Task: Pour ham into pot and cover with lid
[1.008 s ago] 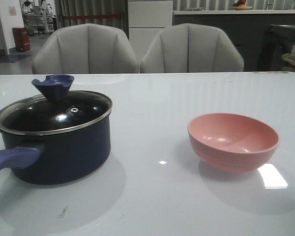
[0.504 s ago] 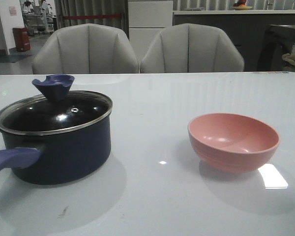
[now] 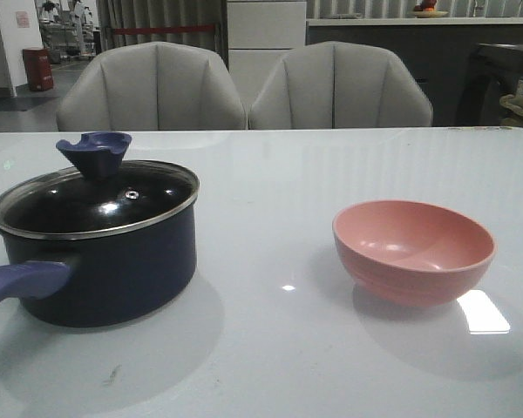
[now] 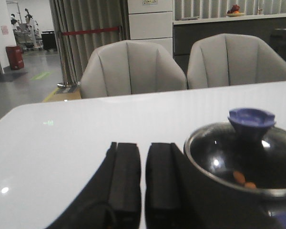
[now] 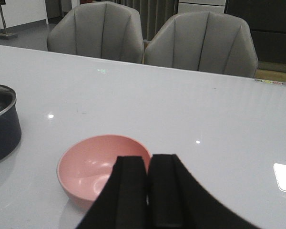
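The dark navy pot point(image 3: 113, 270) stands on the left of the table, its blue-purple handle point(image 3: 22, 283) pointing toward the near left edge. The glass lid point(image 3: 96, 202) with its blue knob point(image 3: 93, 153) sits on the pot. Through the lid point(image 4: 248, 162) in the left wrist view, orange ham pieces point(image 4: 238, 177) show inside. My left gripper point(image 4: 144, 145) is shut and empty, just beside the pot's rim. My right gripper point(image 5: 148, 160) is shut and empty, on the near side of the pink bowl point(image 5: 93, 164). Neither gripper appears in the front view.
The pink bowl point(image 3: 414, 248) stands empty on the right of the white table point(image 3: 279, 348). Two grey chairs point(image 3: 244, 87) stand behind the far table edge. A bright light reflection point(image 3: 482, 312) lies beside the bowl.
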Robot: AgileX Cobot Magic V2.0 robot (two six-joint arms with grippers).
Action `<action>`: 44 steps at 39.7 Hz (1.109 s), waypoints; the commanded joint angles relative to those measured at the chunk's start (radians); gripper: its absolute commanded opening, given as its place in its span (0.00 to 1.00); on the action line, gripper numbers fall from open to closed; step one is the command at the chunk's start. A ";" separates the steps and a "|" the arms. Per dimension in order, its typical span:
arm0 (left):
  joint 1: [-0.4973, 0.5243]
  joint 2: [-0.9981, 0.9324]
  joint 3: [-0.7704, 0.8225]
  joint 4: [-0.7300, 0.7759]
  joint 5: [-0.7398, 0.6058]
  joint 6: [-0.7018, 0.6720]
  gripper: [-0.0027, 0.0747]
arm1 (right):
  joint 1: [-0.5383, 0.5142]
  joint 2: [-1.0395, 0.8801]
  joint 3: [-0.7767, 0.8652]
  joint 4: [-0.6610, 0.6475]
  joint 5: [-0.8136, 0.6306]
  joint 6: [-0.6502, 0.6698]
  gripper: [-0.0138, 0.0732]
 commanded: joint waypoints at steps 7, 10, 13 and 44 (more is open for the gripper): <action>0.023 -0.020 0.030 -0.043 -0.103 -0.012 0.19 | 0.000 0.008 -0.028 -0.003 -0.082 -0.008 0.33; 0.023 -0.020 0.030 -0.045 -0.103 -0.062 0.19 | 0.000 0.008 -0.028 -0.003 -0.082 -0.008 0.33; 0.023 -0.020 0.030 -0.045 -0.103 -0.098 0.19 | 0.000 0.008 -0.028 -0.003 -0.082 -0.008 0.33; 0.023 -0.020 0.030 -0.043 -0.101 -0.107 0.19 | 0.000 0.008 -0.028 -0.003 -0.082 -0.008 0.33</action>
